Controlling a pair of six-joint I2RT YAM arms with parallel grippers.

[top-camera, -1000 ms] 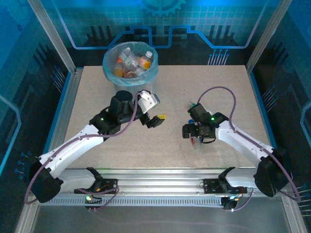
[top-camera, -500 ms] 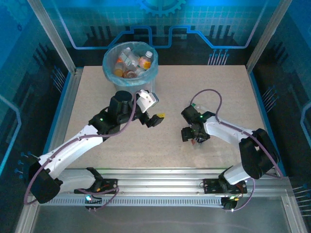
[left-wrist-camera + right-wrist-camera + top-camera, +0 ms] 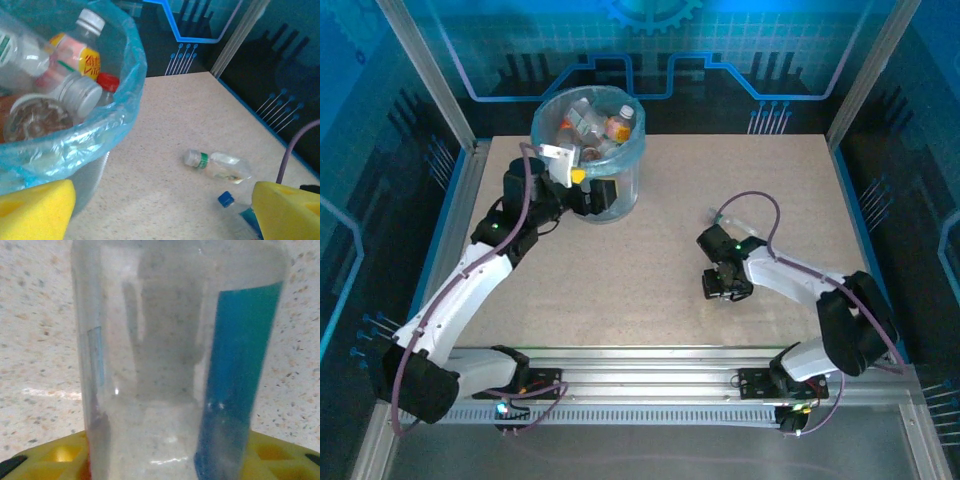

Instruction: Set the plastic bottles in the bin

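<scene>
Jaws of the left gripper (image 3: 588,186) stand wide apart; on the right gripper (image 3: 725,285) they are clamped on a bottle.
I find the left gripper at the near side of the bin (image 3: 625,160), which stands far left on the table (image 3: 670,180); its yellow pads (image 3: 35,210) sit well apart. Several plastic bottles (image 3: 590,125) lie inside the bin. The right gripper sits low at centre-right, with a clear blue-labelled bottle (image 3: 150,365) between its pads. Just beside that bottle, on the far side, a green-banded bottle (image 3: 217,165) lies on its side.
</scene>
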